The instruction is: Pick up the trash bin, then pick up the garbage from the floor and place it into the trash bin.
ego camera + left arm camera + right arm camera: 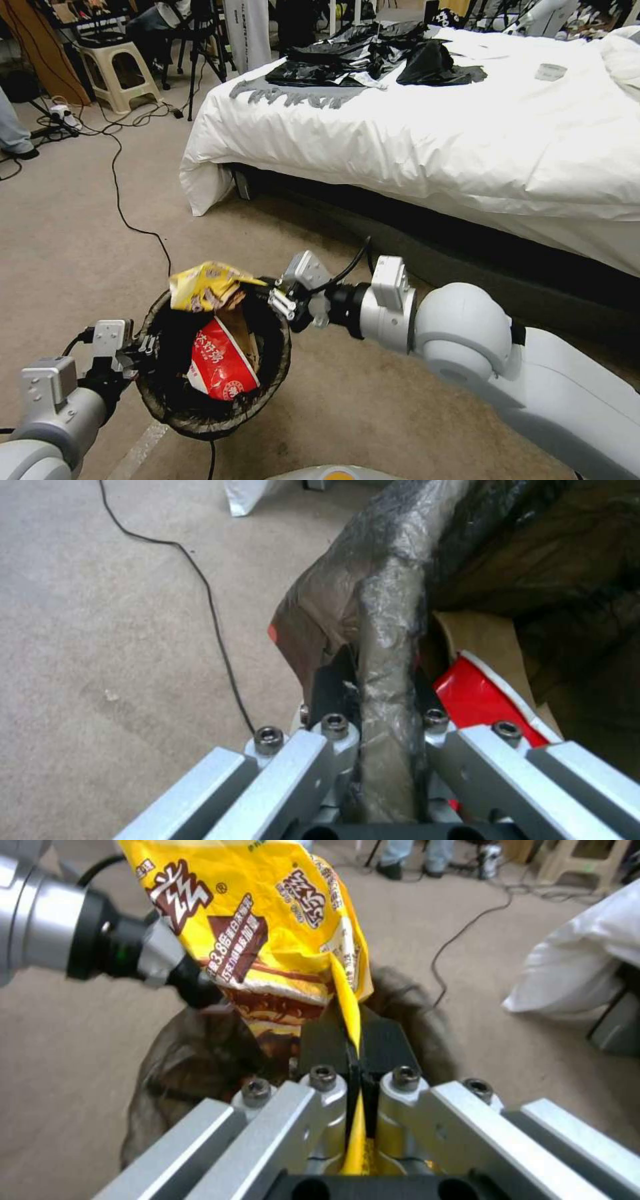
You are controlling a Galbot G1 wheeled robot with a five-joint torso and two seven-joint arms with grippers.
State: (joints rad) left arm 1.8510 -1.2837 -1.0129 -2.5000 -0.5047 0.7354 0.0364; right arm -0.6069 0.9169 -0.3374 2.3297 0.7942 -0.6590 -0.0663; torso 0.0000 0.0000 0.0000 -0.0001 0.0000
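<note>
Right wrist view: my right gripper [354,1052] pinches a crinkled yellow snack packet [267,925] above the round bag-lined bin [213,413]; my left gripper [383,680] clamps the bin's rim.

yellow snack pkt [267,925] reads "3.8"

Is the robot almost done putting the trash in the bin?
The trash bin is already picked up: the left gripper is clamped on its bagged rim. A red-and-white wrapper and tan paper bag lie inside. The right gripper pinches a yellow snack packet over the opening, not yet dropped. No other litter shows on the floor.
</note>
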